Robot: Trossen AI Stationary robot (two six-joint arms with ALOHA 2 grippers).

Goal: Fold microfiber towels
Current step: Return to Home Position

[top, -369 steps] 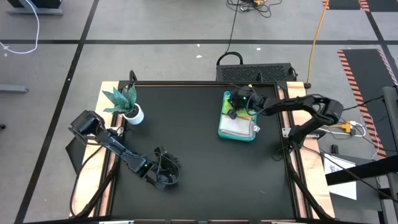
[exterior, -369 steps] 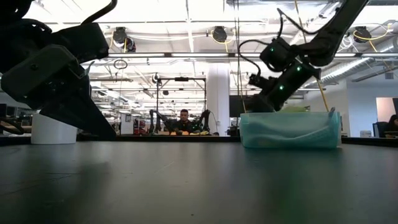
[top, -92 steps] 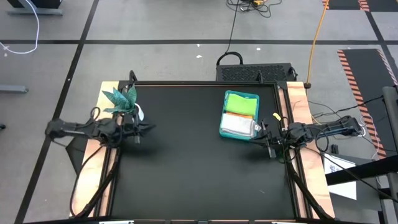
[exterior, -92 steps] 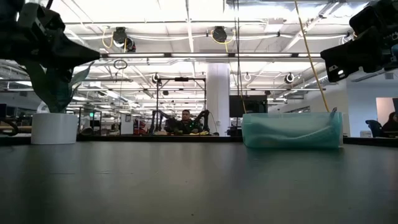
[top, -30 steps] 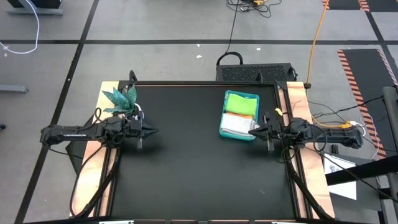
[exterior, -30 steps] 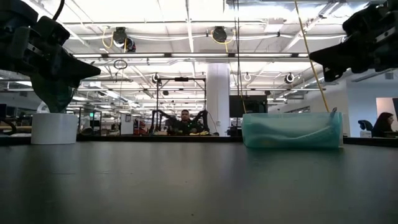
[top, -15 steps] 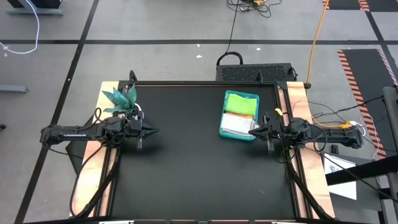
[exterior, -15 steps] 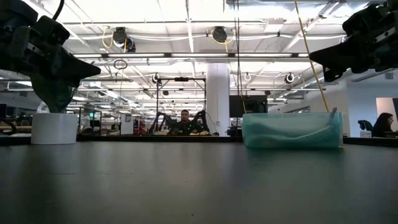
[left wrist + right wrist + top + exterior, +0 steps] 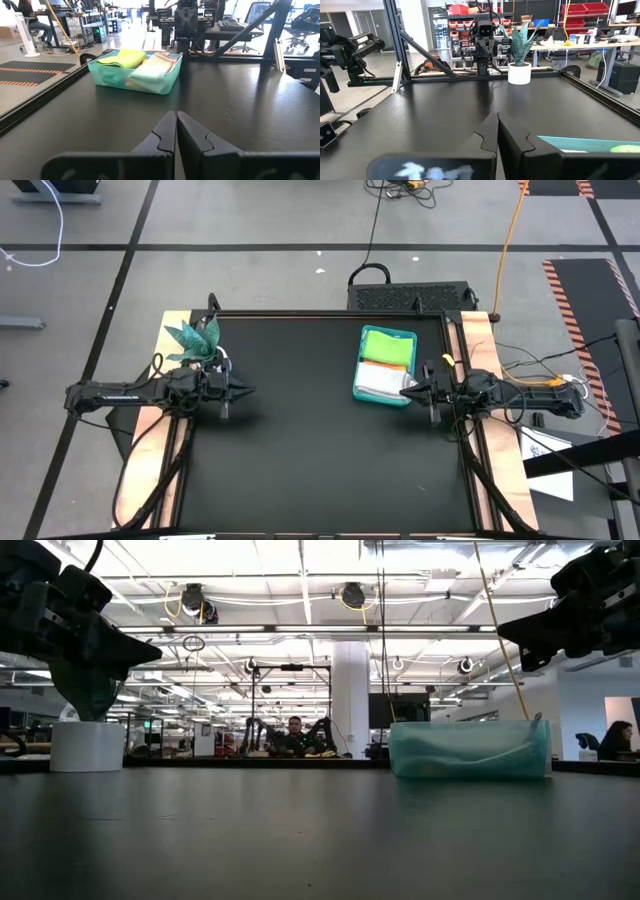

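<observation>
Nearest of all, one black desk [image 9: 300,470] is carrying everything. Halfway back, two dark arms are reaching in from opposite sides, lying level and pointing at each other.

The left pincer [image 9: 244,390] is hovering just inside the desk's left edge, raised above the surface. Its two fingers [image 9: 162,137] are pressing flat together with nothing between them. The right pincer [image 9: 407,391] is hovering by the desk's right edge, also raised. Its two fingers [image 9: 512,140] are likewise meeting along their length and gripping nothing. From above, its tip is showing at the near right corner of the one teal tray [image 9: 468,752]. In the low view it is hanging higher than the tray's rim and is not touching it.

That tray is sitting on the right half of the desk, running a little farther back than the pincers. Two towels are showing on top inside it, side by side. One white-grey towel [image 9: 380,383] is lying folded in the nearer end. One lime green towel [image 9: 389,346] is lying folded in the farther end. Whatever is lying beneath these two, I cannot tell.

On the left, just behind the left pincer, one plant [image 9: 194,338] with pointed green leaves is standing in one white pot [image 9: 88,746]. It is sitting near the desk's left edge, well apart from the tray.

Beyond the desk, a large bright room is opening out, and two people are showing there. One person [image 9: 295,730] is facing the desk from the middle distance. A second person [image 9: 620,737] is sitting at the far right.
</observation>
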